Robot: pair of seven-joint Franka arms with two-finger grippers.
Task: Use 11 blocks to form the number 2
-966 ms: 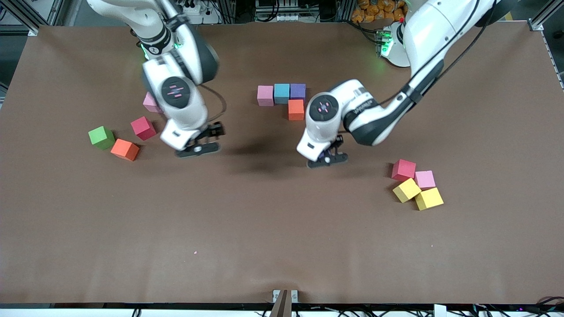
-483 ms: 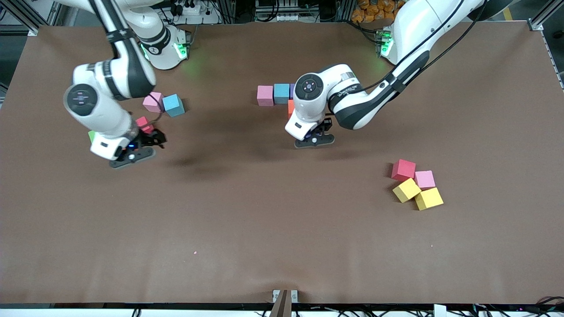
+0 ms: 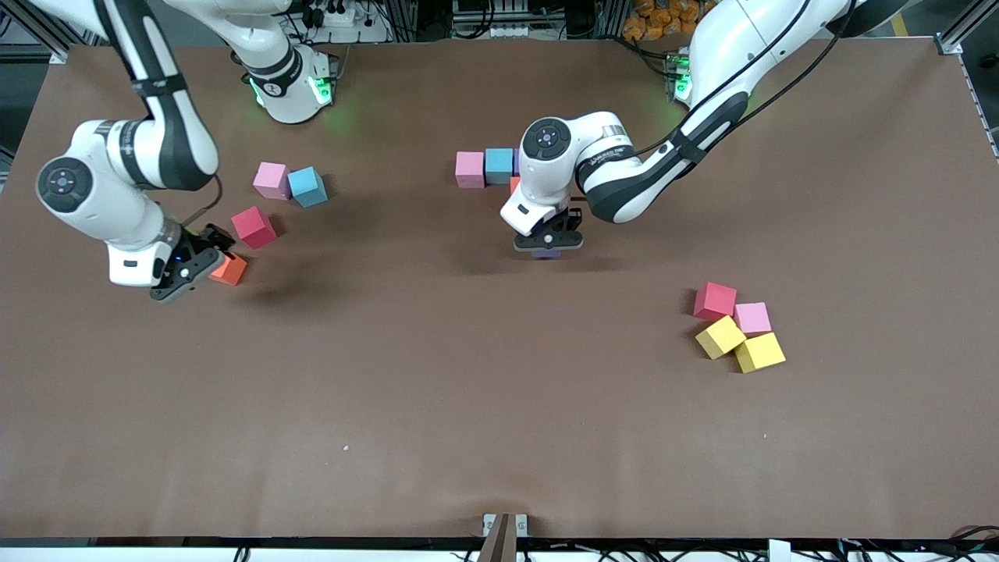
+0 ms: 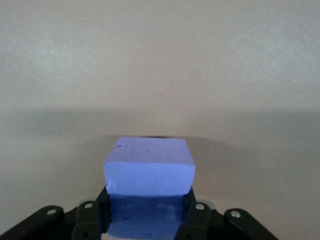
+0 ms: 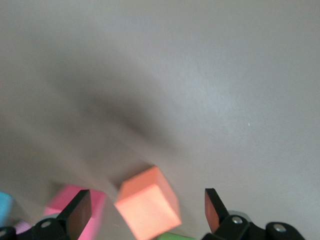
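A row of blocks, pink [image 3: 470, 169], blue [image 3: 499, 165] and a mostly hidden purple one, lies mid-table. An orange block [image 3: 513, 184] under that row is largely hidden by the left arm. My left gripper [image 3: 546, 243] is shut on a purple block [image 3: 546, 254] low over the table beside that orange block. The wrist view shows the purple block [image 4: 149, 172] between the fingers. My right gripper [image 3: 203, 257] is open over a loose orange block [image 3: 230, 270]. That orange block [image 5: 147, 202] sits on the table below the fingers [image 5: 75, 214].
Loose red [image 3: 254, 226], pink [image 3: 271, 180] and blue [image 3: 307, 186] blocks lie near the right gripper. A green block's edge [image 5: 172, 236] shows in the right wrist view. Red [image 3: 715, 301], pink [image 3: 752, 318] and two yellow [image 3: 719, 336] blocks cluster toward the left arm's end.
The right arm has swung toward its end of the table, to over the loose orange block. The left gripper has carried the purple block toward the row of blocks.
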